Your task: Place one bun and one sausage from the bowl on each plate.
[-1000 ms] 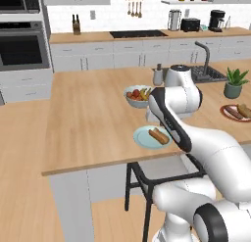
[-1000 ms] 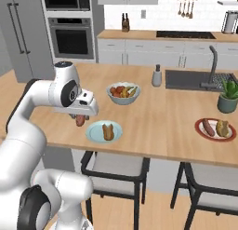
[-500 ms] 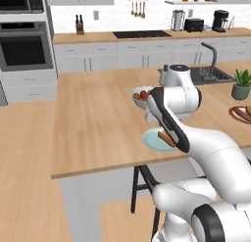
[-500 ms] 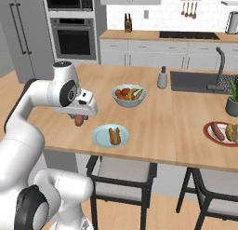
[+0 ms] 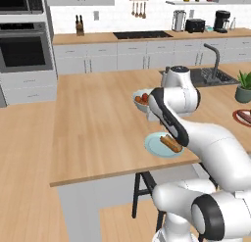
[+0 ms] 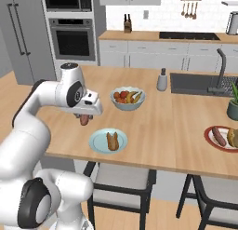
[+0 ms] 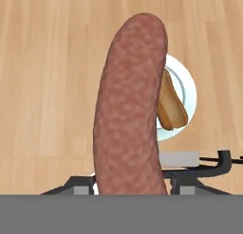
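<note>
My gripper (image 6: 84, 115) is shut on a reddish-brown sausage (image 6: 83, 119), which hangs high above the wooden counter, to the left of the light blue plate (image 6: 98, 143). A golden-tan bun (image 6: 112, 140) lies on that plate. In the hand view the sausage (image 7: 130, 110) stands large between the fingers, with the blue plate (image 7: 186, 84) and its bun (image 7: 172, 109) behind it to the right. The red-rimmed plate (image 6: 209, 138) at the counter's right end carries a sausage (image 6: 218, 136) and a bun (image 6: 232, 137). The black bowl is out of view.
A pale fruit bowl (image 6: 127, 98) with bananas and red fruit stands behind the blue plate. Further back sit a grey shaker (image 6: 161, 79), the sink (image 6: 200, 84) and a potted plant (image 6: 233, 108). Stools (image 6: 122, 175) stand under the counter's front edge.
The whole scene has shifted slightly in both base views, so the base has moved. The gripper still holds the sausage left of the blue plate.
</note>
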Robot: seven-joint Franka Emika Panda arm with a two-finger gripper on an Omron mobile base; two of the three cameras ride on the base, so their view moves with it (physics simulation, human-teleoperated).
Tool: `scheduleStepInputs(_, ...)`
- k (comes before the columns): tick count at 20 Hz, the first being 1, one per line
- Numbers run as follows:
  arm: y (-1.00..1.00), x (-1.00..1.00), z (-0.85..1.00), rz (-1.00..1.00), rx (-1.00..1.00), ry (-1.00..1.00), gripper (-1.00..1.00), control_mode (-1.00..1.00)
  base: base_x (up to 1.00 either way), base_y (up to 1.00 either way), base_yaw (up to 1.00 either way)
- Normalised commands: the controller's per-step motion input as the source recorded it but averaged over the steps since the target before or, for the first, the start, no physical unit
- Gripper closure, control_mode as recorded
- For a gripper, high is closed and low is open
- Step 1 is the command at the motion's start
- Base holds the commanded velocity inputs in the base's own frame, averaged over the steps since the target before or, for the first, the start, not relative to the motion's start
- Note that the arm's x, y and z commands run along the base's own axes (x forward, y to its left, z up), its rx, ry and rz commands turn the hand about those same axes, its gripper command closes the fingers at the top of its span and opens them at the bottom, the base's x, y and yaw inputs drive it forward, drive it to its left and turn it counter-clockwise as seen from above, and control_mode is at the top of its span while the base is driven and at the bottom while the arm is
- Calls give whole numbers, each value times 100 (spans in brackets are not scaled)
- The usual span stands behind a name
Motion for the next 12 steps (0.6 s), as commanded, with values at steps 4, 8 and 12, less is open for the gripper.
scheduleStepInputs(4, -31, 82, -57, 2, 1, 0, 100, -100, 0, 0, 0)
scheduleStepInputs(8, -15, 64, -85, 2, 0, 2, 100, -100, 0, 0, 0)
scheduleStepInputs(12, 10, 15, -81, 0, -1, 0, 100, -100, 0, 0, 0)
